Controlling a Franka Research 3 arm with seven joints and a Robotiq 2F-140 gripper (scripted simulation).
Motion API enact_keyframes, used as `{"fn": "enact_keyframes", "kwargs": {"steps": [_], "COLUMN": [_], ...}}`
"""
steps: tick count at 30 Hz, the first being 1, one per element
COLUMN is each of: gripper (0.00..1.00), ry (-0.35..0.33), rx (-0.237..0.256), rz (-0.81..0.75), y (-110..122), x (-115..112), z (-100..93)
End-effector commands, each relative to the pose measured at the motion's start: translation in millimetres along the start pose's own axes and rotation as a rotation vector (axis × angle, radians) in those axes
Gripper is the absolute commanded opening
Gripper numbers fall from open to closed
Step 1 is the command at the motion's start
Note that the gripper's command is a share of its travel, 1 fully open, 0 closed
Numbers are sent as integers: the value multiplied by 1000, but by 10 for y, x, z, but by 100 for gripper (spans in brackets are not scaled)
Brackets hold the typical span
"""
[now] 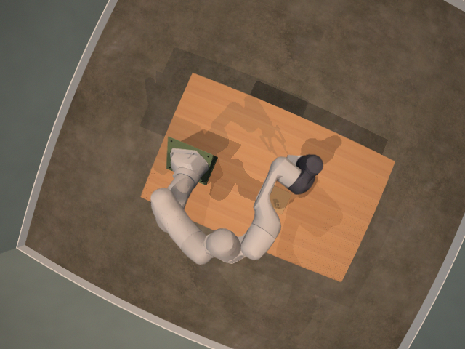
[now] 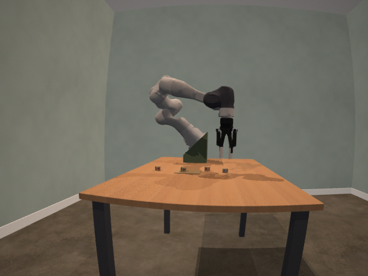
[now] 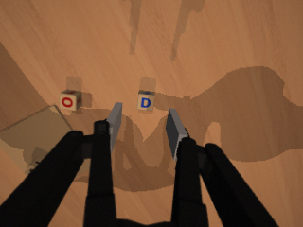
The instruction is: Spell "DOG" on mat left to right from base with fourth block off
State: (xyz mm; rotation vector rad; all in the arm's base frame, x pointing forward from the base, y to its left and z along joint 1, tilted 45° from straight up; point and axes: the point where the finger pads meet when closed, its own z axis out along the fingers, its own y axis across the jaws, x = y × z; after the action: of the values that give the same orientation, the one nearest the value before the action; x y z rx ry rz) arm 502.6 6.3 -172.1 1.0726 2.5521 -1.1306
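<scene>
1. The gripper (image 2: 225, 156) hangs well above the wooden table (image 2: 207, 192), its fingers pointing straight down; they stand partly closed, with a gap between the pads and nothing held in it
2. In the wrist view the two grey pads (image 3: 115, 124) frame bare table, and the D block (image 3: 145, 102) lies on the table beyond the fingertips, about midway between the left pad and the right one
3. The D block bears a blue letter on its top face and sits off the mat, flat on the wood
4. The O block (image 3: 69, 101) with its red letter lies to the left of the D block in the wrist view, well apart from it, just beside the corner of the mat (image 3: 33, 132); whether it touches the mat's edge cannot be told
5. The mat is a thin tan sheet lying flat on the table; in the exterior view one block (image 2: 183, 169) sits on it, its letter too small to read
6. The exterior view shows four small blocks in a loose line across the table: one far left (image 2: 157, 168), the one on the mat, and two to the right (image 2: 207, 168) (image 2: 225, 170)
7. In the top view the arm (image 1: 262, 203) covers most of the blocks; only a part of the mat (image 1: 280, 197) shows beside the forearm
</scene>
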Motion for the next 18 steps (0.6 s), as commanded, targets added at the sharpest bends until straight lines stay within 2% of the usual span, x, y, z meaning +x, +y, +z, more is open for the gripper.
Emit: {"fn": "enact_keyframes", "kwargs": {"steps": [1,18], "gripper": [37,37], "ry": [-1,-1], "rx": [-3,-3], "rz": [-5,-5], "y": [9,12], "x": [-13,-16], "z": [50,281]}}
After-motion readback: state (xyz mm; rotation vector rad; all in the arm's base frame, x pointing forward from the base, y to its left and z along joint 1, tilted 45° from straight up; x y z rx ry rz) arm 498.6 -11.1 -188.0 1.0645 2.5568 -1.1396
